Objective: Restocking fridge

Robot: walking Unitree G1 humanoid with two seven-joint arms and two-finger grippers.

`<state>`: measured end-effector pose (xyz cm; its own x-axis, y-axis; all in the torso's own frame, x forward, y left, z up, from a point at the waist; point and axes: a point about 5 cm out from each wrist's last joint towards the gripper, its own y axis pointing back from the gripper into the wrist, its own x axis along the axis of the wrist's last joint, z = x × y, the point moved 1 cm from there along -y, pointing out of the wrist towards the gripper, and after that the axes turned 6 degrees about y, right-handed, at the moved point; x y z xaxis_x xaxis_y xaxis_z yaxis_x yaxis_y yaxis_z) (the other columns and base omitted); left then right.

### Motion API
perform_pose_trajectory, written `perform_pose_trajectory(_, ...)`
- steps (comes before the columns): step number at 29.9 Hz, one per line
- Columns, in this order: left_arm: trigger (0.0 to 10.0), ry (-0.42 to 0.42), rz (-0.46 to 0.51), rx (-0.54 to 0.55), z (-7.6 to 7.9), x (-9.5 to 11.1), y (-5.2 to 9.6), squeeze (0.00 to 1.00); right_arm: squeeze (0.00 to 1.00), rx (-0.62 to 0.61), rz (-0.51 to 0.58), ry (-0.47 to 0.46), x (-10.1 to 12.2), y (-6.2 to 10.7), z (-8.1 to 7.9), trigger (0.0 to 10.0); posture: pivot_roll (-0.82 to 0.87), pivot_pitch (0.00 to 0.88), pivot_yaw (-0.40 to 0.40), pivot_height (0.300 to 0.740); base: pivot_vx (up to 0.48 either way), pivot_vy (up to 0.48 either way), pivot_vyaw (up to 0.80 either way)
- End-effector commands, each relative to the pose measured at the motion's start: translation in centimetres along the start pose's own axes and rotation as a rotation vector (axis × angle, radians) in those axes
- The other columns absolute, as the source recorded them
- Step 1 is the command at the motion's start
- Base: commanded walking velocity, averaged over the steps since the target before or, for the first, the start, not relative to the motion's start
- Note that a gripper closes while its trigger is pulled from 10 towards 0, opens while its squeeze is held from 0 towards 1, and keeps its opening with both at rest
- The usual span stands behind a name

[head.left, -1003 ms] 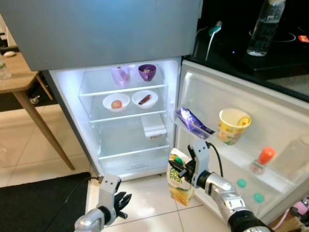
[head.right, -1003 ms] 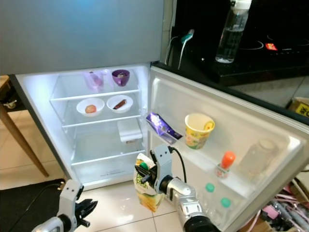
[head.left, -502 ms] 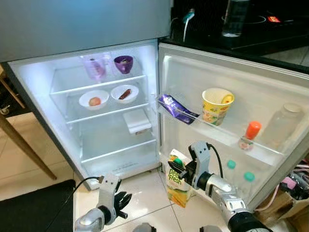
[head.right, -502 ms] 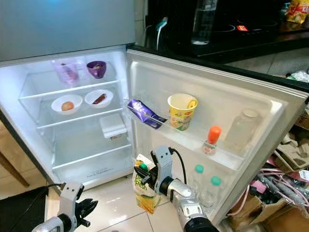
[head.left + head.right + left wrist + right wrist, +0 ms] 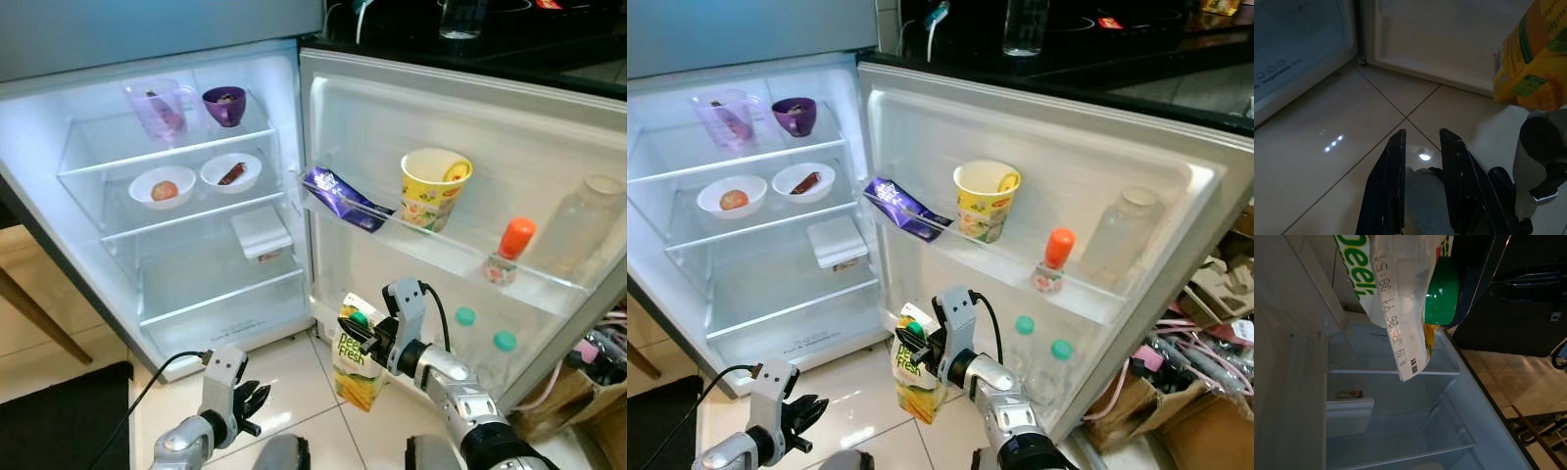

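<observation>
My right gripper (image 5: pixel 370 338) pinches the juice carton (image 5: pixel 356 354) by its green cap, low centre-right below the fridge door shelf (image 5: pixel 431 245), so I would lift it upright and slowly; my left gripper (image 5: pixel 1420 161), fingers narrowly parted, idles.

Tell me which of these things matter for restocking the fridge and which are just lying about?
For the job: juice carton held by the right gripper; open fridge; door shelf.
Just lying about: cardboard boxes; black mat; left gripper, idle above the floor.
</observation>
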<state>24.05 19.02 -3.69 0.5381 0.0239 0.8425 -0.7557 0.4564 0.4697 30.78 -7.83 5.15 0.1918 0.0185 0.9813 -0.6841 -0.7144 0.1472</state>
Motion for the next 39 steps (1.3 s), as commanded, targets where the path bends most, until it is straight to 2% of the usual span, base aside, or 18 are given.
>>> perform_pose_trajectory(1, 10.0, -0.004, 0.01, -0.014, 0.4, 0.1, -0.3, 0.0, 0.0, 0.008, 0.038, 0.002, 1.0, -0.3, 0.0, 10.0, -0.04, 0.021, 0.008, 0.541, 0.0, 0.0, 0.0)
perform_pose_trajectory(5, 10.0, -0.006, 0.008, -0.016, 0.4, 0.1, -0.2, 0.0, 0.0, 0.015, 0.068, 0.003, 1.4, -0.3, -0.2, 10.0, -0.04, 0.022, 0.01, 0.518, 0.0, 0.0, 0.0)
perform_pose_trajectory(14, 10.0, -0.012, 0.017, -0.02, 0.4, 0.3, -0.3, 0.0, 0.0, 0.033, 0.069, 0.003, 1.7, -0.6, -0.4, 10.0, -0.04, 0.024, 0.011, 0.518, 0.0, 0.0, 0.0)
perform_pose_trajectory(22, 10.0, -0.049, 0.076, 0.014, -0.3, 1.6, -0.2, 0.0, 0.0, 0.084, 0.095, 0.018, 2.8, -1.5, -1.3, 10.0, -0.03, 0.032, 0.007, 0.483, 0.0, 0.0, 0.0)
perform_pose_trajectory(29, 10.0, -0.147, 0.192, 0.04, -1.6, 4.5, 0.4, 0.0, 0.0, 0.194, 0.154, 0.039, 4.6, -1.6, -2.5, 10.0, -0.03, 0.039, 0.005, 0.448, 0.0, 0.0, 0.0)
perform_pose_trajectory(32, 10.0, -0.16, 0.205, 0.046, -1.9, 4.8, 0.5, 0.0, 0.0, 0.21, 0.159, 0.047, 4.7, -1.6, -2.7, 10.0, -0.03, 0.039, 0.005, 0.443, 0.0, 0.0, 0.0)
perform_pose_trajectory(35, 10.0, -0.205, 0.241, 0.052, -2.7, 5.8, 1.3, 0.0, 0.0, 0.242, 0.184, 0.053, 5.6, -1.4, -3.1, 10.0, -0.03, 0.043, 0.006, 0.429, 0.0, 0.0, 0.0)
perform_pose_trajectory(39, 10.0, -0.224, 0.251, 0.051, -2.9, 5.9, 1.7, 0.0, 0.0, 0.243, 0.187, 0.066, 6.1, -1.4, -3.2, 10.0, -0.03, 0.045, 0.008, 0.409, 0.0, 0.0, 0.0)
